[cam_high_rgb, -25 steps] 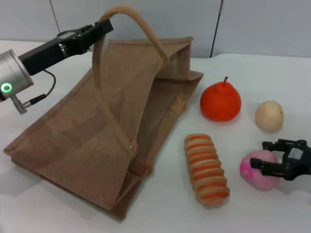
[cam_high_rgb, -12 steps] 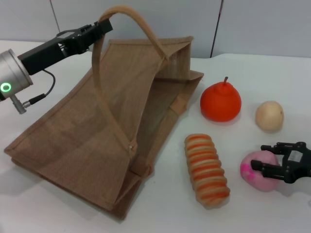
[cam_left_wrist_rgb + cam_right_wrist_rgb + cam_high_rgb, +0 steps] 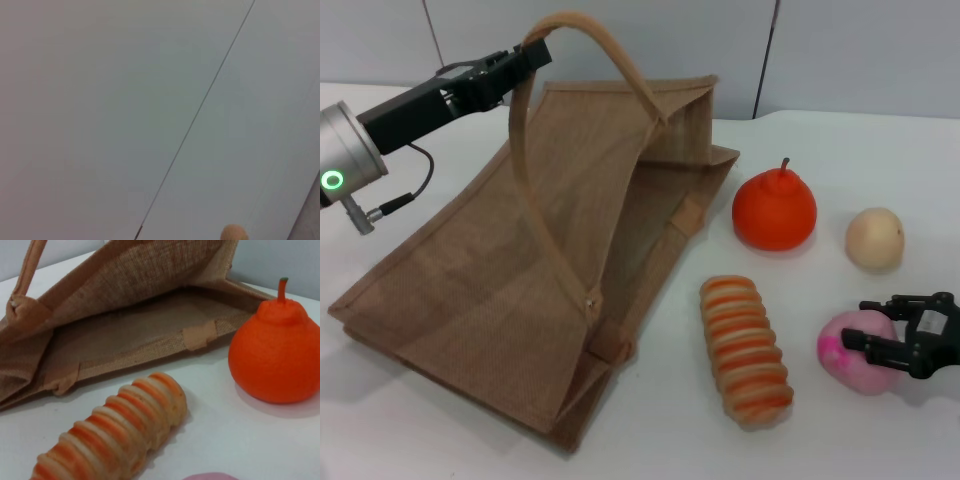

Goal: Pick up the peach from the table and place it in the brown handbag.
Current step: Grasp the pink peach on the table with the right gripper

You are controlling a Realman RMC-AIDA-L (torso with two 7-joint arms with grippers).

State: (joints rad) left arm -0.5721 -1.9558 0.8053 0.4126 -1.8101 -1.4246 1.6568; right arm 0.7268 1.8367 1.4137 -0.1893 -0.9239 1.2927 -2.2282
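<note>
A white table [image 3: 880, 150] runs up to a pale grey panelled wall [image 3: 860, 50], with a dark seam between the panels. On the table the bag [image 3: 520, 290] lies on its side, its mouth turned toward the fruit; one looped handle [image 3: 582, 30] is drawn up in an arch and the upper side is lifted with it, so the mouth gapes. The left gripper [image 3: 525, 55] reaches in from the left, its long dark fingers shut tight on the top of that handle, well above the table. Just beside the bag's mouth stands an orange fruit [image 3: 774, 210] with a stem, a tan fruit [image 3: 874, 238] near it, and in front of them a striped roll [image 3: 744, 348]. The peach [image 3: 855, 350] sits on the table at the near right, apart from the bag. The right gripper [image 3: 880, 330] comes in low from the right edge, its black fingers spread part way around the peach's right side, one above and one across it.
</note>
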